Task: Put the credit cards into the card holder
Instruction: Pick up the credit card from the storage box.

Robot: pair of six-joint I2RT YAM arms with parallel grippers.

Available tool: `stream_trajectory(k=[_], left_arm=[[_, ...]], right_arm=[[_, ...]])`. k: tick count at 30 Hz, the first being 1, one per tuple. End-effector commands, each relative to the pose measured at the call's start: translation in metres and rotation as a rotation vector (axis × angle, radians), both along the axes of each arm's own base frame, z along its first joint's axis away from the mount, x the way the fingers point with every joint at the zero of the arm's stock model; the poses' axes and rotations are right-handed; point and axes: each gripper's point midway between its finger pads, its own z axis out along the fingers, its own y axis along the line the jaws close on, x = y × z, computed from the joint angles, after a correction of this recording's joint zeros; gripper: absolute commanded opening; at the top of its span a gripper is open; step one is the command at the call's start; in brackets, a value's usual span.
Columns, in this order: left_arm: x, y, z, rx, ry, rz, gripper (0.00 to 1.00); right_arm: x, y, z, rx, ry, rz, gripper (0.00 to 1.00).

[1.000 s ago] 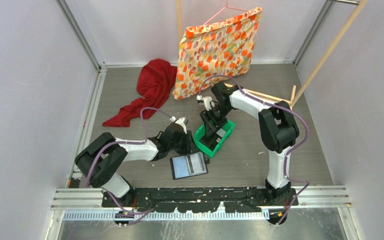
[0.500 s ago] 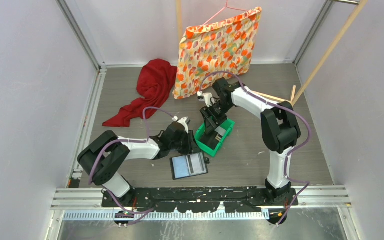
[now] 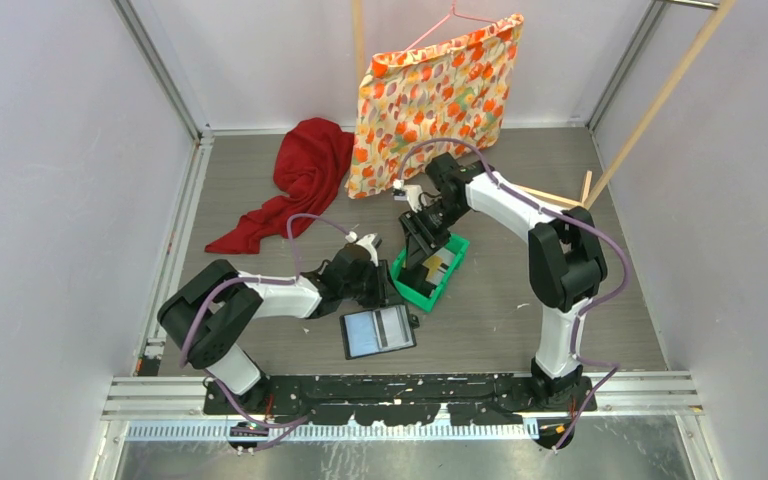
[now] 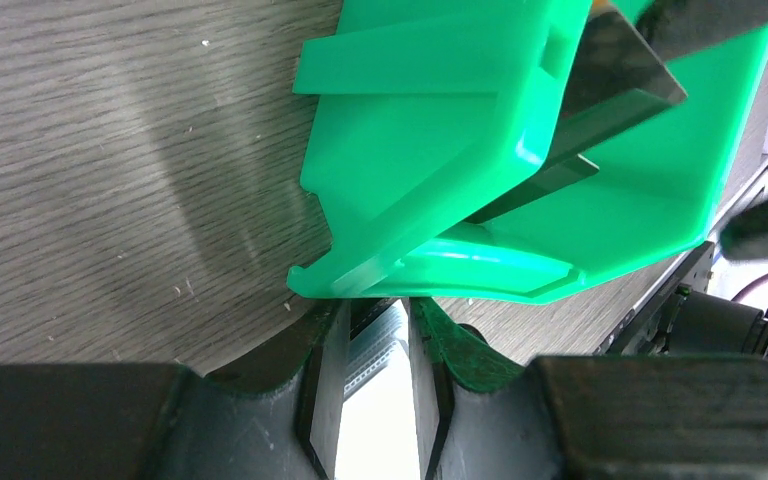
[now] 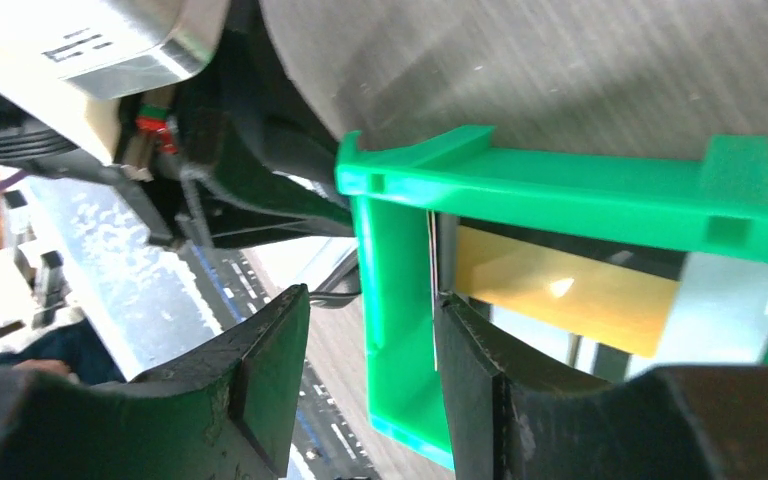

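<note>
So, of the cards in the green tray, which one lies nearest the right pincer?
The dark card: it stands on edge right beside the right pincer, which straddles the wall of the green tray; the white-grey card lies beyond it.

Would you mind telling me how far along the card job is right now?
Done: the card holder lies open; I cannot see a card in it. In hand: the right fingers straddle one wall of the green tray, open, gripping nothing yet. To do: the gold card and a dark card sit in that tray.
</note>
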Motion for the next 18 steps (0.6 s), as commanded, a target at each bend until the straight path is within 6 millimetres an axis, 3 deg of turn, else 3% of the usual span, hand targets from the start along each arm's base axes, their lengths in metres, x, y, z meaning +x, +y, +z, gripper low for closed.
stream_trajectory(k=[1, 13, 18], left_arm=[[0.029, -0.007, 0.015, -0.033, -0.085, 0.069, 0.31], [0.030, -0.007, 0.016, -0.040, -0.087, 0.074, 0.31], [0.031, -0.007, 0.017, -0.040, -0.089, 0.076, 0.31]], right_arm=[[-0.034, 0.009, 0.026, 0.060, 0.115, 0.023, 0.53], [-0.028, -0.002, -0.003, -0.053, 0.116, -0.014, 0.44], [-0.020, -0.006, -0.013, -0.098, 0.084, -0.023, 0.33]])
